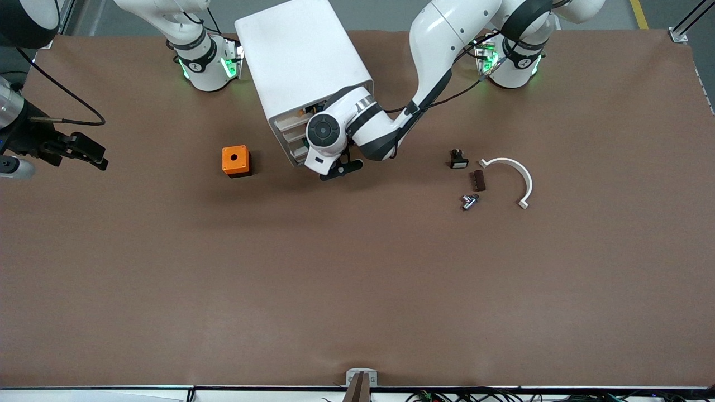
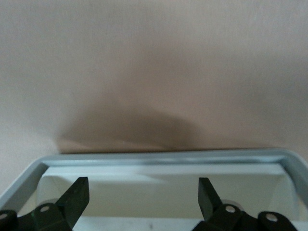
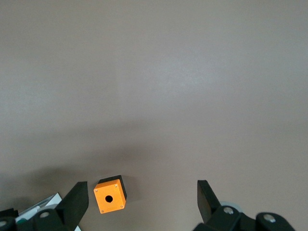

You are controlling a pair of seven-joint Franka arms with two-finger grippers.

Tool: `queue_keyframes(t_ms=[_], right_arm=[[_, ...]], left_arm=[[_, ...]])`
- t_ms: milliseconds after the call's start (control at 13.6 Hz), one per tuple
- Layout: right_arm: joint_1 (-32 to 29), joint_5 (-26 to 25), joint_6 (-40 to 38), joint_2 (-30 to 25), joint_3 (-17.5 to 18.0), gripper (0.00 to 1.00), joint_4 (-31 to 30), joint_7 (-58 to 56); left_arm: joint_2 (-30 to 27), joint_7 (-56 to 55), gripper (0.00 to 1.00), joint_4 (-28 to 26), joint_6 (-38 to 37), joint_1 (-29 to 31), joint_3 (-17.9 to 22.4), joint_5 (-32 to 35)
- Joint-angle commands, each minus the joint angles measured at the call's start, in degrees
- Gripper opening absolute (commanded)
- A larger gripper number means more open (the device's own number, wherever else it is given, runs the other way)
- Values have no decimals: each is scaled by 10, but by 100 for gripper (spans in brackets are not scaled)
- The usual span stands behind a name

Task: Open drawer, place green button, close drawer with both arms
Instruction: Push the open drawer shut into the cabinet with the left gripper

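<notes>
The white four-drawer cabinet (image 1: 301, 67) stands between the arm bases. My left gripper (image 1: 342, 167) is open at its drawer fronts. In the left wrist view (image 2: 143, 190) the open fingers are at the white drawer (image 2: 163, 158) fronts; no drawer is pulled out. In the front view the left hand hides most of the drawer (image 1: 300, 152) fronts. The button (image 1: 469, 201), small, silvery and dark blue, lies on its side toward the left arm's end; its green cap does not show. My right gripper (image 1: 89, 152) waits open and empty in the air at the right arm's end (image 3: 143, 192).
An orange box with a hole (image 1: 236, 161) (image 3: 110, 194) sits beside the cabinet toward the right arm's end. A black switch with a white face (image 1: 458, 159), a brown block (image 1: 478, 180) and a white curved clamp (image 1: 516, 177) lie near the button.
</notes>
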Motion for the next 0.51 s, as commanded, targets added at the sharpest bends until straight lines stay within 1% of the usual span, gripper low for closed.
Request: queue_keyframes(t_ms=[0, 368, 441], right_arm=[[-16, -8, -12, -10, 14, 100, 6, 5], [-16, -7, -8, -8, 13, 100, 14, 5], [-17, -7, -8, -8, 12, 100, 16, 4]], left_arm=[[-9, -2, 100, -10, -16, -3, -9, -11], [-8, -3, 100, -10, -17, -24, -8, -11], [-12, -1, 100, -10, -18, -18, -6, -9]])
